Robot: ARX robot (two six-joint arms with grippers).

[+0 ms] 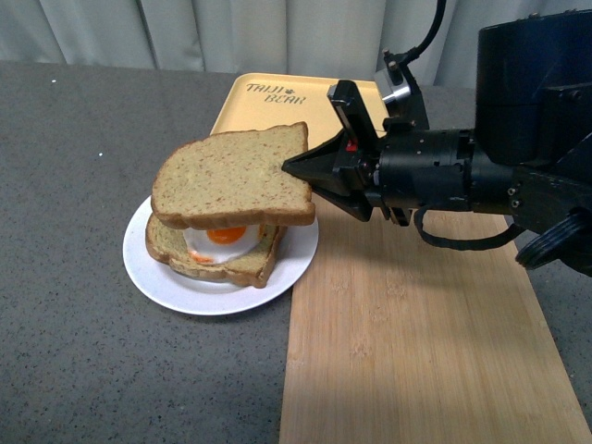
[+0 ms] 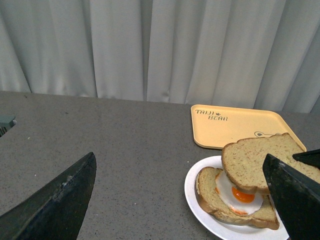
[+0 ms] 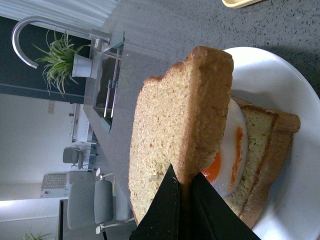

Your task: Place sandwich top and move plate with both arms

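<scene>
My right gripper [image 1: 294, 167] has its fingers [image 3: 170, 200] clamped on the crust of the sandwich top [image 1: 231, 176]. It holds the slice slightly tilted just over the egg-topped bread slice [image 1: 222, 259], and I cannot tell whether the two touch. That lower slice lies on the plate [image 1: 176, 282] near the middle of the table [image 1: 83, 166], with the yellow tray [image 1: 268, 104] just behind it toward the far edge and the wooden board [image 1: 416, 351] running from the plate's rim to the near edge on the right. My left gripper [image 2: 179, 157] hangs over bare table with its fingers wide apart, gripping nothing.
</scene>
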